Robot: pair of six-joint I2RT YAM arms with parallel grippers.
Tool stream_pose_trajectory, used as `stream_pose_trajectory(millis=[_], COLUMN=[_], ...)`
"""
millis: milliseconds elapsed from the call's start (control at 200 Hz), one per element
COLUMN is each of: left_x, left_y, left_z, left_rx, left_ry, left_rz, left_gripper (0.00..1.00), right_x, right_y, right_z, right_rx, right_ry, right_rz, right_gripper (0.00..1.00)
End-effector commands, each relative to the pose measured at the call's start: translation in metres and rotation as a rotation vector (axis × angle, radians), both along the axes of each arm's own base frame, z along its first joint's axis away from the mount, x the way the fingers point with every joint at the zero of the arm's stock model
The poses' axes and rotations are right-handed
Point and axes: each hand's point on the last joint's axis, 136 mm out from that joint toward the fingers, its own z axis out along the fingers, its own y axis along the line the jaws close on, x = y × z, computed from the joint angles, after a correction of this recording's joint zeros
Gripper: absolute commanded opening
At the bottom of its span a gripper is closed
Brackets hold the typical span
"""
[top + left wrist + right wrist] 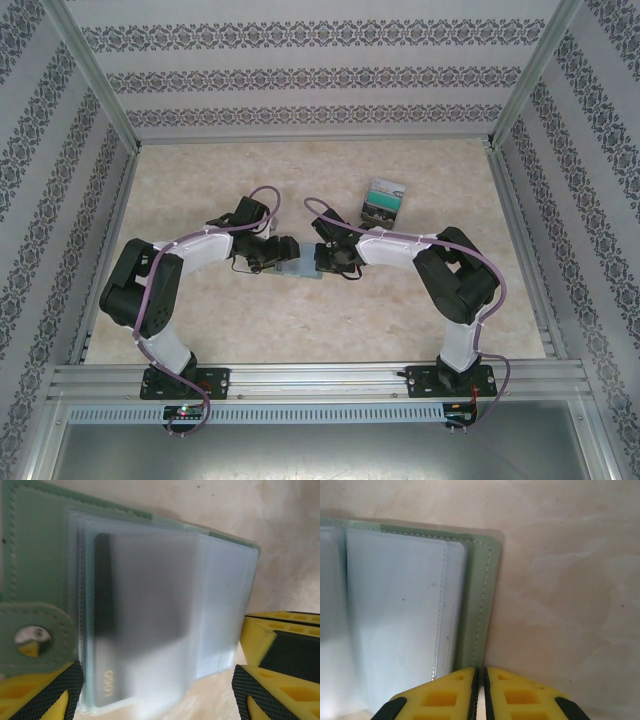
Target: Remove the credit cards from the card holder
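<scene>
- The top view shows the whole layout. The card holder (297, 268) lies on the tabletop (250, 180) at the centre, between the two end effectors.
- A small box sits on the tabletop farther back, well apart from the holder and just behind the right forearm.
- The left wrist view adds close detail: the holder (35, 555) lies open, with its green stitched cover and a snap tab (31, 637).
- Cloudy clear sleeves (220, 605) are fanned over the cover, and one of them holds a dark card (140, 620) printed "LOGO".
- The left end effector (157, 680) is released, its black-padded fingers spread wide either side of the sleeves.
- A yellow finger (260, 640) of the right end effector shows just beside the sleeves' free edge.
- The right wrist view shows the other side of the holder (480, 605), with pale sleeves (395, 605) and bare tabletop (570, 580).
- The right end effector (480, 680) is clenched at the cover's edge with only a thin pale sliver between its fingers. I cannot tell whether anything is pinched there.
- In pose, the left arm's elbow juts out to the left and the right arm's out to the right. Both forearms angle inward, so the left end effector (275, 262) and the right end effector (322, 262) face each other low over the holder.
</scene>
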Motion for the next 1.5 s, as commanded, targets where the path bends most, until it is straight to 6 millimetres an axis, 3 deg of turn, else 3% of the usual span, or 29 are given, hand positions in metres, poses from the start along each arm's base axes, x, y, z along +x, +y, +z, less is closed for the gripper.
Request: stream_pose_trajectory(millis=[0, 135, 275, 395, 669, 889, 969, 1059, 1204, 1259, 1494], left_x=[-0.001, -0.003, -0.004, -0.006, -0.006, 0.000, 0.001, 0.001, -0.002, -0.003, -0.004], left_y=[-0.025, -0.024, -0.019, -0.015, -0.007, 0.024, 0.036, 0.046, 0.053, 0.052, 0.045], left_z=[0.016, 0.021, 0.022, 0.023, 0.036, 0.035, 0.031, 0.025, 0.006, 0.001, -0.016], left_rx=[-0.094, -0.093, -0.065, -0.045, -0.010, 0.094, 0.115, 0.141, 0.165, 0.165, 0.144], left_ry=[-0.050, -0.065, -0.069, -0.074, -0.105, -0.121, -0.112, -0.094, -0.036, -0.021, 0.031], left_rz=[-0.066, -0.070, -0.063, -0.057, -0.044, 0.061, 0.107, 0.144, 0.165, 0.162, 0.148], left_gripper=[0.80, 0.81, 0.92, 1.00, 1.00, 0.99, 0.90, 0.68, 0.30, 0.20, 0.16], right_x=[-0.001, -0.002, -0.002, 0.002, 0.012, 0.017, 0.018, 0.019, 0.018, 0.017, 0.014], right_y=[0.007, 0.008, 0.005, -0.004, -0.025, -0.001, 0.014, 0.033, 0.056, 0.063, 0.079], right_z=[-0.006, -0.005, -0.002, 0.009, 0.042, 0.067, 0.075, 0.084, 0.083, 0.081, 0.059], right_rx=[0.015, 0.014, 0.010, -0.010, -0.013, 0.102, 0.158, 0.224, 0.284, 0.287, 0.300], right_ry=[0.026, 0.023, 0.012, -0.033, -0.140, -0.174, -0.184, -0.186, -0.146, -0.142, -0.066], right_rz=[-0.003, -0.001, -0.010, -0.033, -0.084, -0.047, -0.032, -0.006, 0.012, 0.025, 0.028], right_gripper=[0.14, 0.14, 0.15, 0.26, 0.34, 0.30, 0.29, 0.29, 0.28, 0.28, 0.28])
